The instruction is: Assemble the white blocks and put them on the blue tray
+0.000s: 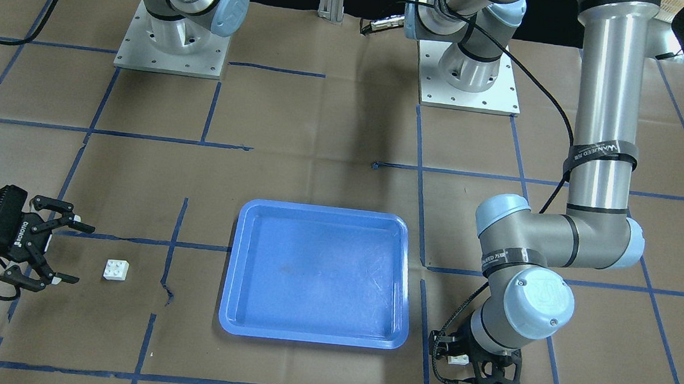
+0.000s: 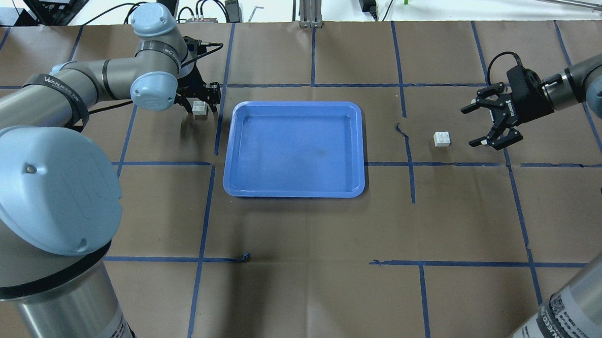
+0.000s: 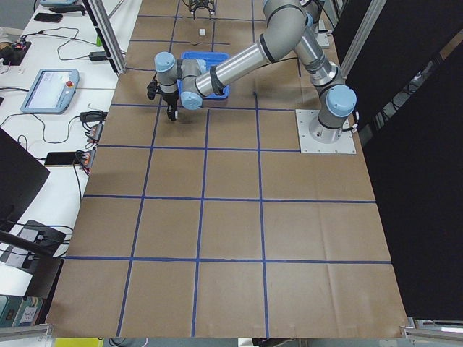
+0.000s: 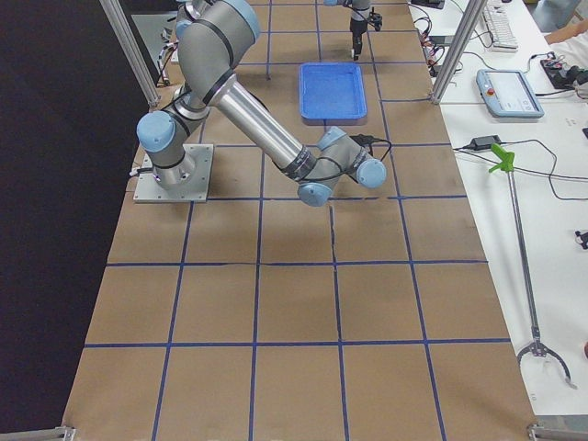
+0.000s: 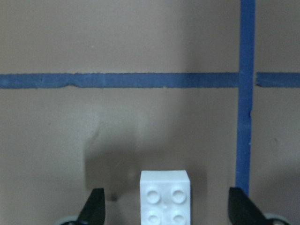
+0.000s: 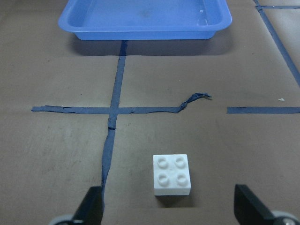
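Observation:
The blue tray (image 2: 296,148) lies empty at mid-table and also shows in the front view (image 1: 318,274) and the right wrist view (image 6: 140,18). One white block (image 2: 200,107) sits on the paper just off the tray's left side. My left gripper (image 2: 201,97) is open and points down over it, with a finger on each side and gaps between, as the left wrist view shows for the block (image 5: 165,197). The other white block (image 2: 442,139) sits to the tray's right (image 6: 172,174). My right gripper (image 2: 469,126) is open, low, and a short way from it.
Brown paper with a blue tape grid covers the table. A torn curl of tape (image 6: 194,99) lies between the right block and the tray. The left arm's elbow and wrist (image 1: 537,248) hang beside the tray. Both arm bases (image 1: 171,44) stand at the robot's edge.

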`<action>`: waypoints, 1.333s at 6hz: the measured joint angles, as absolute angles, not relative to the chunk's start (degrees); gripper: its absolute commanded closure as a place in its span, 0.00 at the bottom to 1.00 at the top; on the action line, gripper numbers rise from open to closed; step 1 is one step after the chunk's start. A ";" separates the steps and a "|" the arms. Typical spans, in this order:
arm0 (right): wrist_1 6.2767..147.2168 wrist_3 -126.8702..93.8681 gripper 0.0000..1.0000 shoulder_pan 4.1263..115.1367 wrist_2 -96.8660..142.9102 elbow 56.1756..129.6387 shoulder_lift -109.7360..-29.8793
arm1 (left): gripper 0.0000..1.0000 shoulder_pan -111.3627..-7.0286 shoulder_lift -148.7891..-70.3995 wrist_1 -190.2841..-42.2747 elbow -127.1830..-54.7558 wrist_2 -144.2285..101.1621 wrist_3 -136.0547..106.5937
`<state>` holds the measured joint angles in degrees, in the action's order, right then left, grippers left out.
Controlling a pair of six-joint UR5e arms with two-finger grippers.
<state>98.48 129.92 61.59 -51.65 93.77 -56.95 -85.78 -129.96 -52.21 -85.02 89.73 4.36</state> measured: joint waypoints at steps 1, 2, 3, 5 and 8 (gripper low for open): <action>100.08 130.78 0.00 61.78 -51.61 95.28 -56.67 | 1.00 -85.68 -129.87 -52.35 -84.94 89.62 4.50; 101.67 132.04 0.00 62.11 -51.60 95.86 -56.03 | 1.00 -85.49 -129.70 -52.57 -84.90 89.60 4.64; 102.48 133.06 0.00 62.45 -51.56 96.01 -55.46 | 1.00 -85.42 -129.12 -53.03 -84.84 89.62 4.77; 103.05 133.88 0.00 63.83 -51.54 96.06 -55.00 | 0.99 -85.61 -125.47 -55.83 -86.58 89.68 9.01; 103.60 133.81 0.20 64.09 -51.57 96.01 -54.77 | 1.00 -89.94 -116.10 -59.03 -95.02 90.49 27.24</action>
<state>103.60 133.81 64.09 -51.57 96.01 -54.77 -89.94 -116.10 -59.03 -95.02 90.49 27.24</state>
